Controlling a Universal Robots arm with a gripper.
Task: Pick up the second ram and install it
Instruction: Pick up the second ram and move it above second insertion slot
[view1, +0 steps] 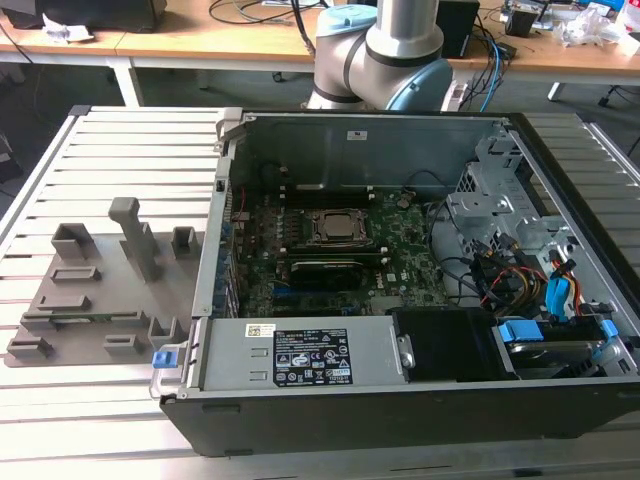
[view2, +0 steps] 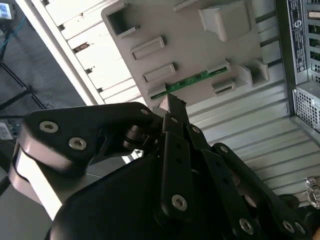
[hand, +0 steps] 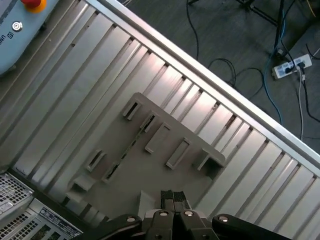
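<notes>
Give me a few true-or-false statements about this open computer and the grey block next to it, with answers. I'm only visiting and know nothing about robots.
1. A thin green circuit-board stick lies in the grey plastic holder. True.
2. The black gripper is carrying that stick. False: in both wrist views it hangs over the holder with nothing in its grasp.
3. The black computer case is open, so its green motherboard shows. True.
4. The grey holder sits inside the case. False: it rests on the slatted metal table, beside the case at the exterior view's left.
</notes>
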